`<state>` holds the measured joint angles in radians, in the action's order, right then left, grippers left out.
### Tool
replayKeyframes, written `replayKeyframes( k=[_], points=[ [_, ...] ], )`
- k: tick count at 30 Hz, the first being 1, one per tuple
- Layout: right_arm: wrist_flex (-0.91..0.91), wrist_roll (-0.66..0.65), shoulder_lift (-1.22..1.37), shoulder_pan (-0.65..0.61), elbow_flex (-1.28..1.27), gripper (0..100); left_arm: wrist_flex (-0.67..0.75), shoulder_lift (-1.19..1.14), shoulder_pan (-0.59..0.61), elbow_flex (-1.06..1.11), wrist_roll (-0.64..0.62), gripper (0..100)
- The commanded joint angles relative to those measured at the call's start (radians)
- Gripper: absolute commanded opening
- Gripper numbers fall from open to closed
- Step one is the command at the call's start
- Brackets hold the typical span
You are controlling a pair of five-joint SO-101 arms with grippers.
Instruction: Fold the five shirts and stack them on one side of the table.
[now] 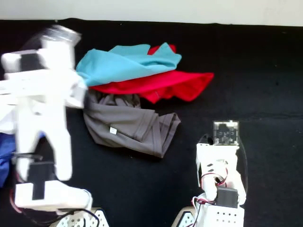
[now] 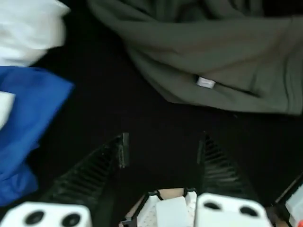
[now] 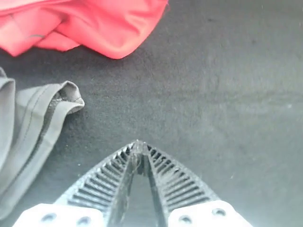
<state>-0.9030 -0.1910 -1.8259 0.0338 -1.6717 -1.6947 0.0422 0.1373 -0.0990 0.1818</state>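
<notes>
A crumpled royal-blue fabric shirt [image 2: 28, 123] and bunched white cloth [image 2: 28, 28] lie just outside the left claw [image 2: 163, 144], whose jaws gape empty. Ahead of it sprawls a rumpled dark-grey shirt [image 1: 132, 125]. Beyond that, a teal shirt [image 1: 128, 61] tops a red one [image 1: 175, 85]. The right claw [image 3: 138, 147] is pinched closed on nothing over the black table cover [image 3: 227, 85].

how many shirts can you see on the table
5: a light blue shirt atop a red shirt at the back, a crumpled grey shirt in front of them, and a royal blue shirt beside a white shirt at the left edge, both partly hidden.
</notes>
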Motion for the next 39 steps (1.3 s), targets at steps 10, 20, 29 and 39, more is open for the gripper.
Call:
replayKeyframes(
  k=[10, 20, 29, 39],
  points=[
    [-0.206, -0.048, -0.007, -0.008, 0.300, 30.3, 0.525, -0.125, -0.200, 0.397, -0.219, 28],
    [-0.344, 0.006, 0.573, -0.008, 0.963, 30.0, 0.525, -0.367, 0.047, 0.266, -0.097, 1],
    [-0.381, 0.124, 1.129, -0.010, 1.403, 30.0, 0.097, -0.234, 0.450, -0.297, -0.035, 1],
    [-0.414, 0.167, 1.492, -0.147, 1.669, 30.0, 0.130, -0.206, 0.783, -0.796, 0.167, 1]
  ],
)
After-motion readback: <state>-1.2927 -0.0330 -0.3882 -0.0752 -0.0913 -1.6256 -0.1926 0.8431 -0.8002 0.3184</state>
